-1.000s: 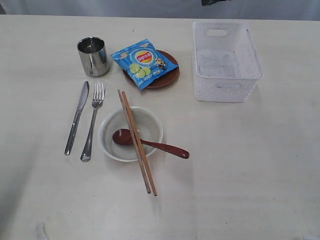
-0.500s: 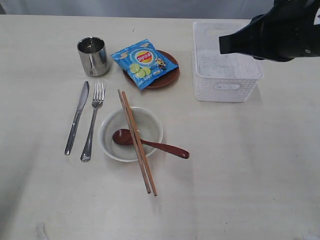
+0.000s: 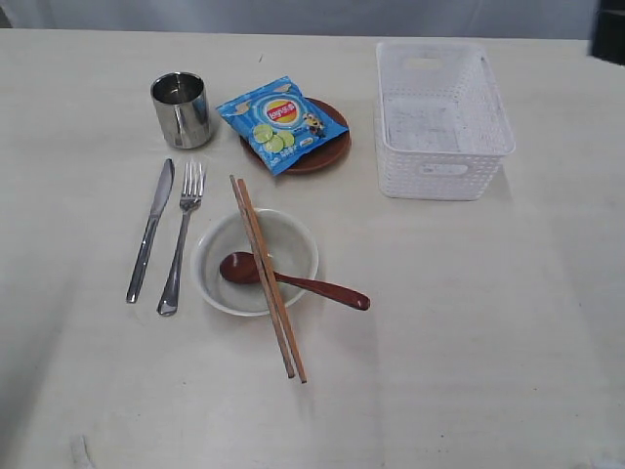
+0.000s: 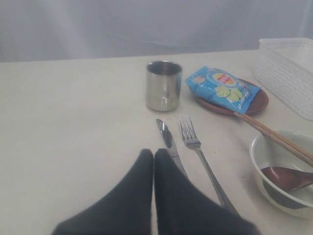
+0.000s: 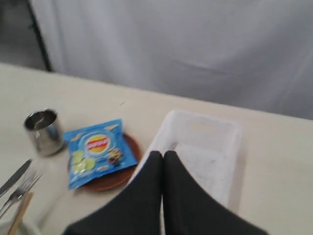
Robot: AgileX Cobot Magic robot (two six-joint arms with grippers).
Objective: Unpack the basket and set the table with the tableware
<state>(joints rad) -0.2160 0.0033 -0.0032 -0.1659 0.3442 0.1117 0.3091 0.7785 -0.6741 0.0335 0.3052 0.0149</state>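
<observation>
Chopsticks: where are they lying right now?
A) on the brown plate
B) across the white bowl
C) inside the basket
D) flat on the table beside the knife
B: the chopsticks lie side by side across the white bowl, their ends overhanging its rim on both sides, well apart from the basket.

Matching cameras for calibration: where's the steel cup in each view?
Exterior view: steel cup at upper left, above the fork.
Left wrist view: steel cup just beyond the fork's tines.
Right wrist view: steel cup, blurred, beyond the fork.
Shared landmark: blue snack bag, right beside the steel cup in all three.
</observation>
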